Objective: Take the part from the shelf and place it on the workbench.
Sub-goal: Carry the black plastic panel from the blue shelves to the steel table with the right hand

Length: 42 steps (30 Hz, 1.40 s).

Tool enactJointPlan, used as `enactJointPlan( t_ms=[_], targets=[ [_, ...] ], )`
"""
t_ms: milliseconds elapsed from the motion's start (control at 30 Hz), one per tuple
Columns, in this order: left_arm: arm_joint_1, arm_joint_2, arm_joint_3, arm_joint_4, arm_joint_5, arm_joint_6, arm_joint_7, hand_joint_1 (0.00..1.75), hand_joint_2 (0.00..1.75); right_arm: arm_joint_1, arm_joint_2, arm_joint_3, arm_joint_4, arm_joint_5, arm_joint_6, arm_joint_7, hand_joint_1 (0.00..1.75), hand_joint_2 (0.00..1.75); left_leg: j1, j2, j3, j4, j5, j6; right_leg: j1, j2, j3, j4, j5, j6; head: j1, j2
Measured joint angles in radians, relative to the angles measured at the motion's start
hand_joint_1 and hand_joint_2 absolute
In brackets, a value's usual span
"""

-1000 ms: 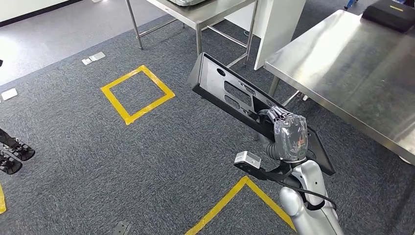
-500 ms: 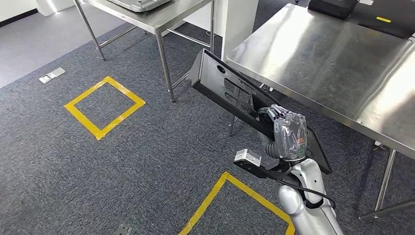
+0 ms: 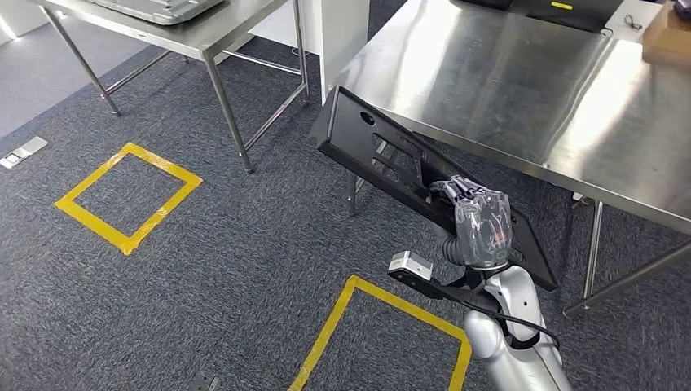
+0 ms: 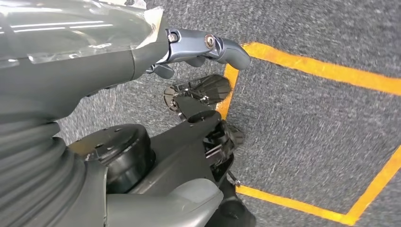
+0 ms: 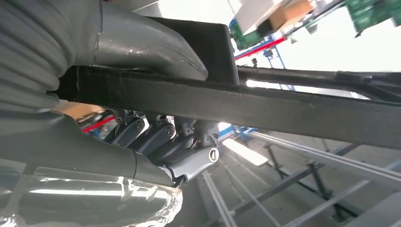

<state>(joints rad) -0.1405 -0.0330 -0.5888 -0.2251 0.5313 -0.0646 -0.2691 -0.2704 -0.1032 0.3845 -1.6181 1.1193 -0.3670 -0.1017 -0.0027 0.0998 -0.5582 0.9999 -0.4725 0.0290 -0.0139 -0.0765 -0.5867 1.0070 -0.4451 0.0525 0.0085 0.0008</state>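
Note:
The part (image 3: 367, 138) is a long black flat panel with cut-outs, tilted, its far end up by the front edge of the steel workbench (image 3: 505, 81). My right hand (image 3: 481, 224), wrapped in clear plastic, grips the panel near its middle, fingers curled over its edge. In the right wrist view the panel's edge (image 5: 236, 106) runs as a dark bar across the picture, with the right hand (image 5: 118, 156) clamped around it, thumb on one side and fingers on the other. My left hand (image 4: 94, 52) hangs over the carpet, holding nothing.
A second steel table (image 3: 204, 37) stands at the back left, with a white pillar (image 3: 342, 32) beside it. Yellow tape squares (image 3: 126, 195) mark the grey carpet. A black case (image 3: 562, 8) and a cardboard box (image 3: 668, 37) sit at the workbench's far side.
The whole picture has shifted as the camera turned: the workbench now stands closer and more central. The panel stays gripped in my right hand in the same pose.

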Motion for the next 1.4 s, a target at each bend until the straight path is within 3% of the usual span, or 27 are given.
enactJointPlan(
  t_ms=[67,100,167,233,267,300,333,400,467,533,567,600,667,733,800,833,867,933,1000,1133,1167,1200,1267,1300,1333,1367,1400],
  targets=[
    [-0.001,0.0,0.002,0.0,-0.002,-0.005,0.002,0.0,1.75,0.0,-0.001,0.0,-0.001,0.006,0.0,0.001,1.75,1.75,-0.001,0.02,0.004,0.0,-0.003,-0.008,0.002,0.02,-0.003,-0.003,0.003,-0.015,-0.002,0.0],
    [-0.002,0.0,0.003,0.0,-0.002,-0.01,0.004,0.0,1.75,-0.001,-0.002,0.0,-0.001,0.009,0.0,0.001,1.75,1.75,0.003,0.017,0.004,0.003,-0.008,-0.014,-0.002,0.032,-0.003,-0.004,0.005,-0.021,-0.002,0.0],
    [-0.003,0.0,0.006,0.0,-0.002,-0.018,0.006,0.0,1.75,-0.006,-0.001,0.0,-0.002,0.016,0.0,0.002,1.75,1.75,0.011,-0.03,-0.016,0.054,-0.048,-0.025,-0.011,0.055,-0.002,-0.006,0.01,-0.037,-0.005,0.0],
    [-0.002,0.001,0.008,0.0,-0.002,-0.022,0.007,0.0,1.75,-0.012,-0.001,0.0,-0.002,0.02,0.0,0.003,1.75,1.75,0.014,-0.087,-0.075,0.184,-0.117,-0.031,-0.012,0.079,-0.003,-0.006,0.012,-0.048,-0.009,0.0],
    [0.0,0.001,0.009,0.0,-0.002,-0.026,0.007,0.0,1.75,-0.013,-0.001,0.0,-0.001,0.021,0.0,0.003,1.75,1.75,0.014,-0.097,-0.108,0.251,-0.143,-0.032,-0.01,0.091,-0.004,-0.006,0.012,-0.05,-0.01,0.0],
    [0.001,0.001,0.011,0.0,-0.002,-0.031,0.006,0.0,1.75,-0.014,-0.001,0.0,0.0,0.021,0.0,0.003,1.75,1.75,0.015,-0.1,-0.131,0.293,-0.151,-0.032,-0.009,0.104,-0.003,-0.006,0.012,-0.05,-0.01,0.0],
    [0.002,0.001,0.013,0.0,-0.001,-0.038,0.004,0.0,1.75,-0.014,-0.002,0.0,0.001,0.021,0.0,0.003,1.75,1.75,0.015,-0.102,-0.137,0.297,-0.138,-0.031,-0.008,0.118,-0.003,-0.005,0.012,-0.05,-0.01,0.0],
    [0.002,0.002,0.019,0.0,0.001,-0.049,-0.003,0.0,1.75,-0.016,-0.003,0.0,0.003,0.019,-0.001,0.003,1.75,1.75,0.018,-0.118,-0.093,0.192,-0.064,-0.027,-0.008,0.145,-0.001,-0.002,0.012,-0.05,-0.01,0.0],
    [0.002,0.003,0.022,0.0,0.001,-0.053,-0.007,0.0,1.75,-0.021,-0.003,0.001,0.004,0.017,-0.002,0.003,1.75,1.75,0.023,-0.162,-0.036,0.065,-0.009,-0.024,-0.004,0.169,-0.004,0.003,0.013,-0.047,-0.009,0.0],
    [0.002,0.004,0.023,0.0,0.001,-0.051,-0.008,0.0,1.75,-0.025,-0.003,0.002,0.004,0.016,-0.002,0.003,1.75,1.75,0.022,-0.179,-0.018,0.022,-0.002,-0.021,-0.002,0.19,-0.013,0.002,0.017,-0.039,-0.008,0.0],
    [0.001,0.004,0.023,0.0,0.001,-0.048,-0.007,0.0,1.75,-0.026,-0.004,0.003,0.004,0.016,-0.002,0.003,1.75,1.75,0.02,-0.168,-0.017,0.018,0.0,-0.017,-0.003,0.201,-0.018,-0.001,0.021,-0.032,-0.008,0.0],
    [0.0,0.003,0.024,0.0,0.001,-0.045,-0.007,0.0,1.75,-0.026,-0.005,0.004,0.004,0.016,-0.002,0.003,1.75,1.75,0.019,-0.155,-0.016,0.014,0.004,-0.01,-0.003,0.201,-0.024,0.0,0.022,-0.025,-0.009,0.0],
    [-0.002,0.002,0.025,0.0,0.001,-0.039,-0.007,0.0,1.75,-0.028,-0.009,0.007,0.004,0.016,-0.003,0.003,1.75,1.75,0.02,-0.13,-0.014,0.002,0.013,0.005,0.0,0.161,-0.05,0.038,0.002,-0.021,-0.006,0.0],
    [-0.002,0.003,0.025,0.0,-0.002,-0.037,-0.005,0.0,1.75,-0.032,-0.01,0.011,0.005,0.016,-0.003,0.003,1.75,1.75,0.018,-0.104,-0.015,-0.002,0.016,0.013,0.002,0.108,-0.107,0.155,-0.052,-0.026,-0.003,0.0],
    [0.0,0.003,0.025,0.0,-0.006,-0.039,-0.002,0.0,1.75,-0.032,-0.012,0.014,0.007,0.016,-0.003,0.003,1.75,1.75,0.016,-0.075,-0.017,-0.002,0.016,0.014,0.0,0.092,-0.16,0.274,-0.094,-0.024,-0.001,0.0],
    [0.001,0.003,0.025,0.0,-0.007,-0.041,-0.001,0.0,1.75,-0.032,-0.013,0.015,0.009,0.016,-0.003,0.003,1.75,1.75,0.016,-0.062,-0.017,-0.002,0.015,0.014,-0.001,0.089,-0.164,0.289,-0.095,-0.018,-0.001,0.0],
    [0.001,0.003,0.025,0.0,-0.008,-0.044,-0.002,0.0,1.75,-0.031,-0.014,0.016,0.01,0.016,-0.003,0.003,1.75,1.75,0.016,-0.051,-0.017,-0.001,0.015,0.013,-0.003,0.084,-0.147,0.262,-0.082,-0.01,-0.001,0.0],
    [0.0,0.003,0.025,0.0,-0.01,-0.048,-0.004,0.0,1.75,-0.033,-0.016,0.018,0.012,0.017,-0.003,0.004,1.75,1.75,0.015,-0.035,-0.016,0.001,0.012,0.007,-0.009,0.065,-0.068,0.122,-0.036,0.004,0.0,0.0],
    [-0.001,0.003,0.025,0.0,-0.012,-0.05,-0.005,0.0,1.75,-0.036,-0.017,0.019,0.012,0.021,-0.003,0.004,1.75,1.75,0.01,-0.026,-0.018,0.005,0.007,-0.002,-0.008,0.049,-0.008,0.017,-0.008,0.006,0.0,0.0],
    [-0.002,0.003,0.025,0.0,-0.014,-0.05,-0.005,0.0,1.75,-0.037,-0.017,0.02,0.013,0.024,-0.002,0.005,1.75,1.75,0.006,-0.022,-0.02,0.008,0.004,-0.007,-0.004,0.047,0.003,0.001,-0.004,0.002,0.0,0.0],
    [-0.003,0.003,0.025,0.0,-0.019,-0.053,-0.006,0.0,1.75,-0.045,-0.02,0.019,0.018,0.038,0.006,0.016,1.75,1.75,0.009,-0.028,-0.021,0.011,0.001,-0.014,-0.007,0.052,0.002,0.0,-0.001,-0.007,-0.001,0.0],
    [-0.004,0.004,0.025,-0.001,-0.027,-0.059,-0.008,0.0,1.75,-0.064,-0.023,0.016,0.03,0.055,0.019,0.029,1.75,1.75,0.012,-0.047,-0.04,0.055,-0.025,-0.022,-0.009,0.058,0.0,-0.001,0.002,-0.02,-0.004,0.0],
    [-0.005,0.006,0.025,-0.001,-0.044,-0.073,-0.011,0.0,1.75,-0.112,-0.03,0.009,0.063,0.087,0.048,0.055,1.75,1.75,0.019,-0.086,-0.108,0.2,-0.096,-0.039,-0.012,0.072,-0.004,-0.003,0.006,-0.047,-0.009,0.0],
    [-0.005,0.007,0.024,-0.001,-0.05,-0.078,-0.01,0.0,1.75,-0.133,-0.031,0.003,0.083,0.09,0.056,0.06,1.75,1.75,0.019,-0.099,-0.148,0.278,-0.126,-0.041,-0.009,0.076,-0.004,-0.003,0.006,-0.052,-0.01,0.0],
    [-0.004,0.007,0.024,-0.001,-0.054,-0.081,-0.011,0.0,1.75,-0.148,-0.031,-0.001,0.101,0.092,0.062,0.063,1.75,1.75,0.019,-0.1,-0.164,0.304,-0.124,-0.041,-0.007,0.081,-0.003,-0.003,0.005,-0.053,-0.01,0.0],
    [-0.004,0.008,0.024,-0.001,-0.057,-0.085,-0.011,0.0,1.75,-0.164,-0.031,-0.007,0.123,0.095,0.067,0.067,1.75,1.75,0.02,-0.1,-0.161,0.289,-0.101,-0.039,-0.006,0.085,-0.002,-0.002,0.005,-0.053,-0.01,0.0],
    [-0.004,0.008,0.024,-0.001,-0.062,-0.088,-0.011,0.0,1.75,-0.183,-0.031,-0.013,0.147,0.101,0.073,0.073,1.75,1.75,0.02,-0.1,-0.139,0.235,-0.065,-0.036,-0.005,0.089,0.0,-0.002,0.005,-0.053,-0.01,0.0]
  ],
)
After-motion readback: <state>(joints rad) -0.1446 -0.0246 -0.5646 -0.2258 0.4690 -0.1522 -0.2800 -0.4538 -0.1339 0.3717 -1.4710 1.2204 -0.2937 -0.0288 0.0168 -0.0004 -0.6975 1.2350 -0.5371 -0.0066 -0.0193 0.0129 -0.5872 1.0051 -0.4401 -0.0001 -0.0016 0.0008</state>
